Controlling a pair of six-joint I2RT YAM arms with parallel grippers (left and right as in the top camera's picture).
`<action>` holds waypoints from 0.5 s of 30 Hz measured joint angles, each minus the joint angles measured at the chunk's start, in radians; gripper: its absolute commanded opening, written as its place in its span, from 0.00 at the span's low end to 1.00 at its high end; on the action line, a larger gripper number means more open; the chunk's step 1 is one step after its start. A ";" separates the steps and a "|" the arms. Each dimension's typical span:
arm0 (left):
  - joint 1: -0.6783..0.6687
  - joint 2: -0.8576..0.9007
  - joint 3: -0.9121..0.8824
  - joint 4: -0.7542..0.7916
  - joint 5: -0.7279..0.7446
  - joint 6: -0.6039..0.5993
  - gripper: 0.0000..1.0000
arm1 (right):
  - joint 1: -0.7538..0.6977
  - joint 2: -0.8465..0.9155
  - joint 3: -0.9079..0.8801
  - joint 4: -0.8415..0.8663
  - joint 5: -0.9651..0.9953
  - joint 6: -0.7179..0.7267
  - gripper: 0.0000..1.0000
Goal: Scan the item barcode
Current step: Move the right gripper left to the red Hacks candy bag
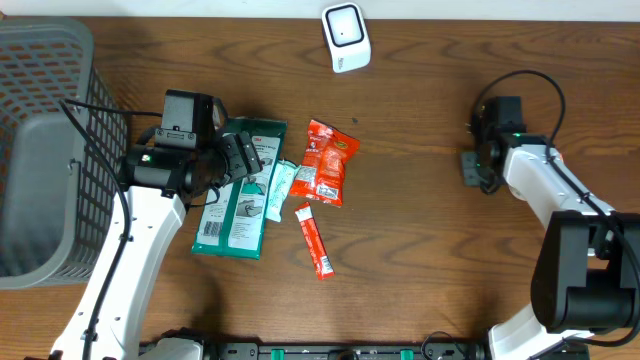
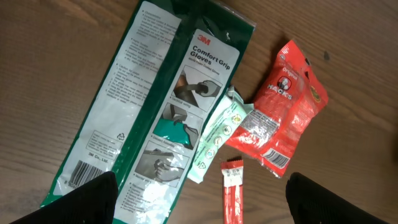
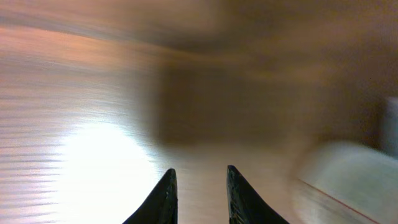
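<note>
Grey plastic mesh basket at left table edge, lattice walls, open top, paler solid inside, partly cut off by frame; dark brown wood-grain table, pale strip along its far edge

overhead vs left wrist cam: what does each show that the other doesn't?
Overhead only: the white scanner at the far edge, the grey basket, and the right gripper off to the side, away from the items. Left wrist only: readable print on the green glove pack, including its barcode. Both: the glove pack, red snack bag, pale green sachet, red stick packet, and the open left gripper above them.
</note>
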 measured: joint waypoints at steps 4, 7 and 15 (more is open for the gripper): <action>0.000 0.000 0.000 0.000 0.000 0.000 0.87 | 0.049 0.000 0.000 0.087 -0.280 0.022 0.56; 0.000 0.000 0.000 0.000 0.000 0.000 0.87 | 0.093 0.000 0.000 0.167 -0.498 0.063 0.88; 0.000 0.000 0.000 0.000 0.000 0.000 0.87 | 0.212 0.000 0.000 0.270 -0.766 0.232 0.99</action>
